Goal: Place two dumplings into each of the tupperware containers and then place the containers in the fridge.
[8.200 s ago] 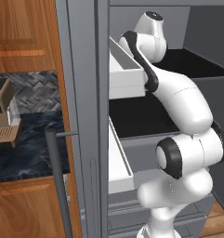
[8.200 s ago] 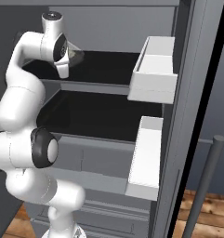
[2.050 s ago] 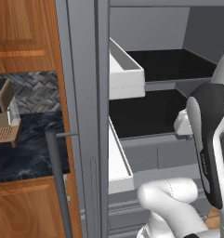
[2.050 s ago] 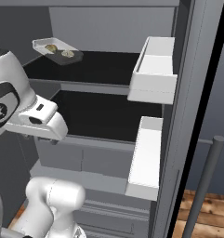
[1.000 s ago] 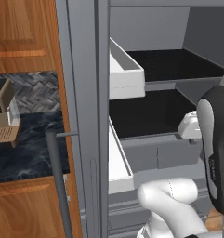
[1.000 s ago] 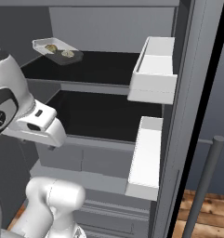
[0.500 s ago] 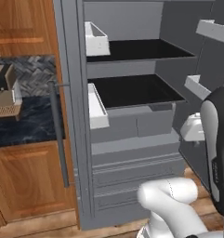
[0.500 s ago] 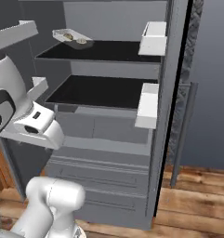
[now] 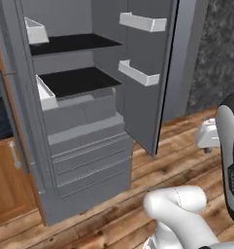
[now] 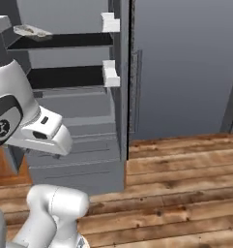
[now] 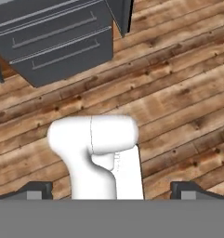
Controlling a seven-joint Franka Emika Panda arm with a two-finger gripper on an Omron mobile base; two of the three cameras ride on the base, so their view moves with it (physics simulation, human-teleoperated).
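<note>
Above the brown wooden plank floor (image 11: 178, 97), before the tall grey open fridge (image 9: 84, 131), the claw (image 11: 111, 188) is hanging released, grasping nothing.

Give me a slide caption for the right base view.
Open fridge with a white container on its top shelf, the robot's white arm in front, above a wooden floor.

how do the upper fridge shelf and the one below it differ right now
In the right base view the upper shelf carries a white tupperware container near its left end; the lower shelf shows nothing on it. The upper shelf sits higher, the lower one just above the drawers. Both are flat, dark and inside the open fridge.
</note>
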